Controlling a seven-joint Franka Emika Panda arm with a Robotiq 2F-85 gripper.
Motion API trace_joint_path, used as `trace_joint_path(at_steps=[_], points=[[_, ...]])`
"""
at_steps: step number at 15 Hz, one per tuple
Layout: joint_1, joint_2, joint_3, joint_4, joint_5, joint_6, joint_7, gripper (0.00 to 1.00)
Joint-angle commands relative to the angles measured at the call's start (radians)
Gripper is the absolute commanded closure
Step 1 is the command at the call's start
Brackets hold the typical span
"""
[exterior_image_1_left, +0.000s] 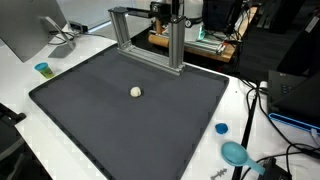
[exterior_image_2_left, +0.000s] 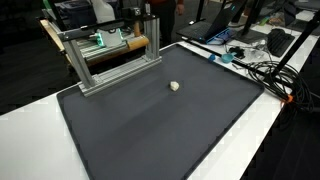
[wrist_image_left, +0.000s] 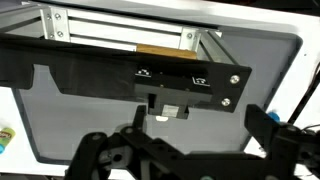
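White ball (exterior_image_1_left: 135, 91) on dark mat (exterior_image_1_left: 80, 115); small cup (exterior_image_1_left: 42, 69) off mat, contents hidden

Both exterior views look steeply down from a middle distance on the dark grey rectangular mat (exterior_image_1_left: 130, 120) that covers the white bench (exterior_image_1_left: 20, 85). They stand on different sides of it and share the silver aluminium frame (exterior_image_2_left: 105, 62) at its far edge. The wrist view sits high and looks down, facing that frame past its black fingers (wrist_image_left: 95, 152).
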Motion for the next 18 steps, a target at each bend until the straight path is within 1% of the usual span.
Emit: trace_joint_path(at_steps=[1,6,8,9,11,13,15,18], points=[[0.003,0.001,-0.002,0.001,-0.002,-0.003,0.002,0.00],[0.003,0.001,-0.002,0.000,-0.002,-0.003,0.002,0.00],[-0.011,0.023,0.003,-0.003,-0.002,0.047,0.029,0.00],[-0.002,0.039,-0.007,-0.004,0.007,0.078,0.019,0.00],[-0.007,0.074,-0.010,-0.001,0.002,0.122,0.019,0.00],[-0.015,0.138,-0.010,0.006,-0.009,0.162,0.017,0.00],[-0.024,0.186,-0.003,0.005,-0.024,0.192,0.017,0.00],[-0.035,0.233,-0.004,-0.019,-0.013,0.232,0.037,0.00]])
